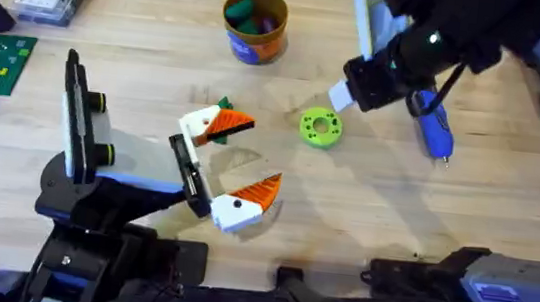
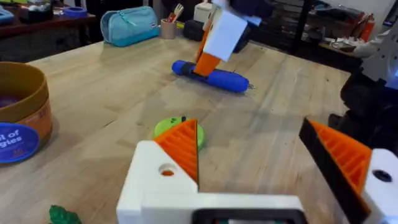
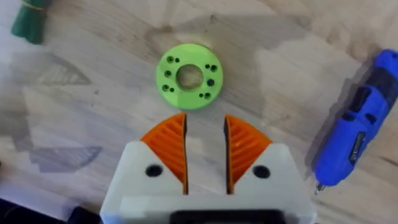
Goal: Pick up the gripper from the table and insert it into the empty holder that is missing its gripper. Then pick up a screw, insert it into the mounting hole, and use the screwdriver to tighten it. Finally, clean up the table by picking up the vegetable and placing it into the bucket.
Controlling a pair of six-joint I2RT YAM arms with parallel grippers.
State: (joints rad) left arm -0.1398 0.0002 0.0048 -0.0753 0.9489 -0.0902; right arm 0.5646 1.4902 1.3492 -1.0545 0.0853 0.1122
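Two arms share the pale wooden surface (image 1: 363, 221) in the overhead view: the left gripper (image 1: 234, 162) is raised with its white-and-orange fingers spread wide and empty, while the right gripper (image 1: 341, 96) hangs just beside the small flat bright green disc with a centre hole (image 1: 321, 127); the blue pen-shaped power screwdriver (image 1: 435, 131) lies near it, and the round orange bucket with a blue-purple band (image 1: 254, 26) stands well apart at the far side. From the left wrist, the green disc (image 2: 169, 127) peeks out past an orange pad, the screwdriver (image 2: 211, 76) lies beyond, and the bucket (image 2: 22, 112) sits off to one side. From the right wrist, the right gripper (image 3: 205, 155) shows a narrow gap, holding nothing, with the disc (image 3: 189, 76) just ahead. The pick-up step seems in hand; next the fingers likely need to widen, descend around the disc, and close.
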